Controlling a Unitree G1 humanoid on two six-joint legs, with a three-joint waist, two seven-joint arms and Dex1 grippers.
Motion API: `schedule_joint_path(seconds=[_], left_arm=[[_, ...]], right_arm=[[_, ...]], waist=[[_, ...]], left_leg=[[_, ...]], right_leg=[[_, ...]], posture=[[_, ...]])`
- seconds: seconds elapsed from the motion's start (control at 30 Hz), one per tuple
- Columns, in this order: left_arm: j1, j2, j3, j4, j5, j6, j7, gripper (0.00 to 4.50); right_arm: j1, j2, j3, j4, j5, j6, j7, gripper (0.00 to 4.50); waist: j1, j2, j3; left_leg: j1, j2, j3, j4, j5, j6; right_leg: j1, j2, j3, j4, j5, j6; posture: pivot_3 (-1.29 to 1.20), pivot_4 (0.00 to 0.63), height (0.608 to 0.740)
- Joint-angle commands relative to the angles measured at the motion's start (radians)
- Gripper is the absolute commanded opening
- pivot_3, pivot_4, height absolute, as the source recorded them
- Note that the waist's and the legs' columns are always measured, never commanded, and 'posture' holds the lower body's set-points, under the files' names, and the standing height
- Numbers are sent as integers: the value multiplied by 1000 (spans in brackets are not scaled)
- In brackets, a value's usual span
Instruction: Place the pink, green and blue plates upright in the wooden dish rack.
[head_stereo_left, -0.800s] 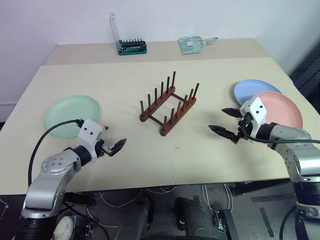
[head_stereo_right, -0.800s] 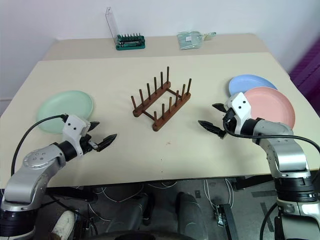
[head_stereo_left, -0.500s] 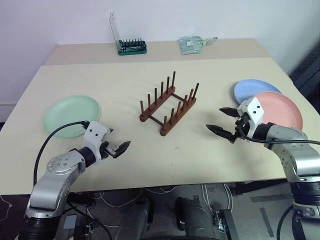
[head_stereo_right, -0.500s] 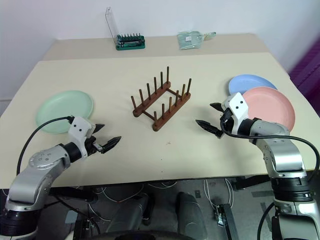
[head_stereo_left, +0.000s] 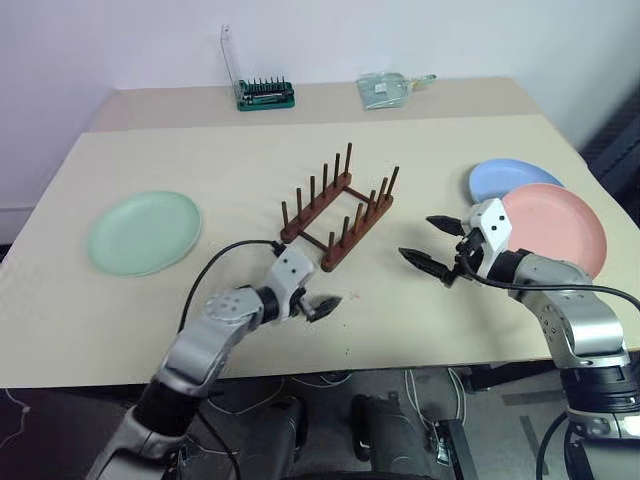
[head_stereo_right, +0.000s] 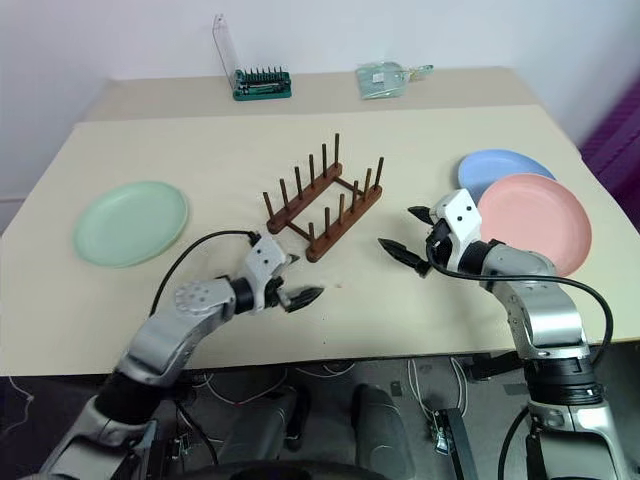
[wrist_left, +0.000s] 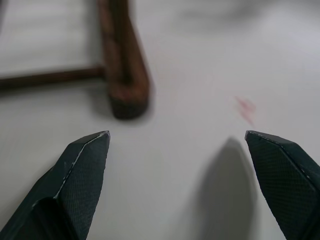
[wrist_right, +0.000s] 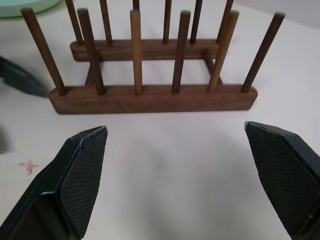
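Observation:
The wooden dish rack (head_stereo_left: 338, 212) stands empty in the middle of the table, its pegs upright. A green plate (head_stereo_left: 145, 232) lies flat at the left. At the right a pink plate (head_stereo_left: 560, 225) lies partly over a blue plate (head_stereo_left: 505, 178). My left gripper (head_stereo_left: 315, 300) is open, low over the table just before the rack's near rail end (wrist_left: 122, 75), with nothing between its fingers. To the right of the rack my right gripper (head_stereo_left: 420, 240) is open and empty, pointing at the rack (wrist_right: 150, 97) from the plates' side.
A green screwdriver-bit holder (head_stereo_left: 265, 93) and a clear packet (head_stereo_left: 385, 88) sit on the back table. A small red mark (wrist_left: 246, 106) is on the tabletop beside the left gripper. The table's front edge runs close under both arms.
My left arm has swung right, from beside the green plate to the rack's near end. My right gripper has crept left toward the rack. Both stay open.

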Motion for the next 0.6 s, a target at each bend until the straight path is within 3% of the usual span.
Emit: schedule_joint_path(seconds=[0.03, 0.23, 0.33, 0.47, 0.53, 0.6], left_arm=[[-19, -39, -5, 93, 71, -55, 77, 4459], [-29, -86, -8, 164, 82, -126, 67, 4459], [-35, -92, -2, 192, 89, -161, 62, 3674], [-45, -87, 0, 220, 100, -195, 49, 1605], [-60, -78, -3, 242, 108, -226, 26, 785], [-89, -55, -25, 273, 125, -280, -20, 766]], right_arm=[[12, -11, -20, -43, -5, -17, -8, 4476], [19, -12, -25, -56, -1, -13, -15, 4476], [29, -15, -24, -63, -4, -16, -15, 4500], [58, -19, -31, -90, -4, -12, -20, 4500], [81, -25, -37, -111, -4, -6, -23, 4500], [109, -47, -41, -129, -10, -1, -16, 4500]], waist=[[0, 0, 0], [-1, 1, 0], [0, 1, -1], [-1, 1, -1], [0, 1, -1], [0, 1, -1]], left_leg=[[0, 0, 0, 0, 0, 0], [1, 0, 0, 1, 0, 0], [0, 0, 0, 2, 0, 0], [0, 0, 0, 3, 0, 0], [1, 0, -1, 3, 0, 0], [0, 0, -1, 4, 0, 0]], right_leg=[[0, 0, 0, 0, 0, 0], [1, 0, 0, 0, 0, 1], [2, 0, -1, 0, 0, 1], [2, 0, -1, 0, 0, 1], [2, 0, -1, 1, 0, 1], [3, 0, -1, 0, 0, 1]], posture=[[0, 150, 731], [0, 150, 731], [0, 150, 731], [0, 150, 731], [0, 150, 731], [0, 150, 731]])
